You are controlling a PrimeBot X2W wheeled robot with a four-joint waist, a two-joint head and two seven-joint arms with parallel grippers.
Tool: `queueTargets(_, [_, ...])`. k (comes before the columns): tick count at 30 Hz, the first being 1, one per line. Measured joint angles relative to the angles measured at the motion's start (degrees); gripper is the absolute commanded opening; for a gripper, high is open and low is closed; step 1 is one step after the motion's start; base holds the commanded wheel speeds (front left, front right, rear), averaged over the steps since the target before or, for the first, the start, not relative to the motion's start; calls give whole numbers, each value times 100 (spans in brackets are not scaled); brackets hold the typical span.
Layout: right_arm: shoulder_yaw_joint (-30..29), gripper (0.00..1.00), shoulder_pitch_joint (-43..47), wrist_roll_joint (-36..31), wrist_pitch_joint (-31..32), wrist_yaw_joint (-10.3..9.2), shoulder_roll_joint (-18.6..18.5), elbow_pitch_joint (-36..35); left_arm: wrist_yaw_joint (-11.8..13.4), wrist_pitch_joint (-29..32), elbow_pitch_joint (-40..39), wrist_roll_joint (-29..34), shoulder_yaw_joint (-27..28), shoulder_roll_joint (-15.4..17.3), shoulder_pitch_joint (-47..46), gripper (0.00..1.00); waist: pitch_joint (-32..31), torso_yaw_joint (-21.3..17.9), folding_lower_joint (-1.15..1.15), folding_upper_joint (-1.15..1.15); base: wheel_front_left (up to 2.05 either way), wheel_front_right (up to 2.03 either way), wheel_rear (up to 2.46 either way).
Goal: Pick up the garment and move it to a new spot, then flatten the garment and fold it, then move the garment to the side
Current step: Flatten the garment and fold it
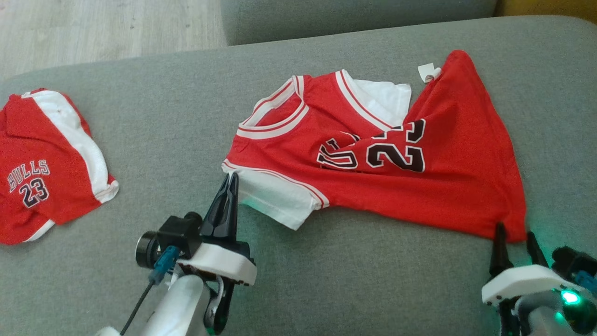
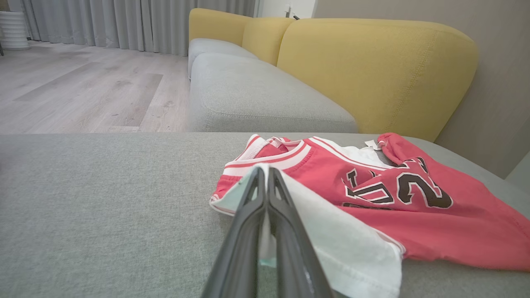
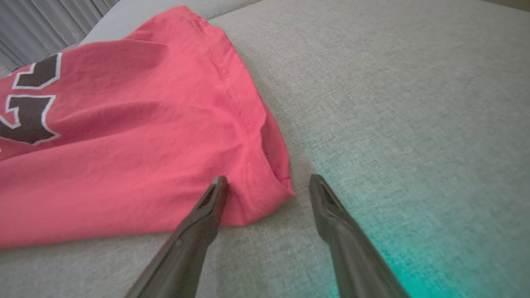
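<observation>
The garment (image 1: 419,186) is a red jersey with white sleeves and a black 23, lying rumpled on the grey couch seat (image 1: 177,116). My left gripper (image 1: 232,178) is shut on the edge of its near white sleeve (image 1: 275,200). In the left wrist view white cloth shows between the closed fingers (image 2: 285,231), with the garment (image 2: 434,231) spread to their right. My right gripper (image 1: 515,232) stands open at the garment's near right hem corner. In the right wrist view the right gripper (image 3: 268,182) straddles that corner of the garment (image 3: 124,145), one finger on the cloth, one on the seat.
A second red and white piece printed BULLS 23 (image 1: 46,168) lies at the seat's left end. Yellow back cushions (image 2: 372,70) and another grey seat (image 2: 256,95) stand beyond. Wood floor (image 2: 83,91) lies past the seat's far edge.
</observation>
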Motion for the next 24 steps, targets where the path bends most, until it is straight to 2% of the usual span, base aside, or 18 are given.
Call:
queueTargets(1, [8,100,-54,23,0,0,-3,60,0,-1,-13,0,10,0,-1,0,6,-5,0,0,0,0,0])
queueTargets(2, [16,80,-109,67,0,0,-5,120,0,0,-25,0,18,0,-1,0,11,-10,0,0,0,0,0])
queueTargets(3, [25,42,-151,105,0,0,-7,156,0,-1,-37,0,24,0,-1,0,13,-15,0,0,0,0,0])
queueTargets(4, [31,12,-191,111,0,0,-11,192,0,-1,-43,0,31,0,-1,0,12,-22,0,0,0,0,0])
queueTargets(5, [42,0,-225,118,0,0,-20,210,0,-1,-45,0,33,-1,-1,0,10,-28,0,0,0,0,0])
queueTargets(10, [183,0,-243,167,29,0,-8,78,-33,-1,-47,0,83,-1,-1,0,-31,-66,0,0,0,0,0])
queueTargets(19, [470,0,-226,156,35,0,-3,-1154,-180,-1,-236,-119,261,-1,-47,0,-220,-102,0,0,0,0,0])
queueTargets(20, [567,0,-226,126,35,0,-3,-1478,-203,0,-350,-278,322,-3,-155,0,-286,-103,0,0,0,0,0])
queueTargets(24, [740,0,-233,-18,78,0,-2,-1968,-246,-1,-621,-748,454,-3,-476,0,-396,-106,0,0,0,0,0])
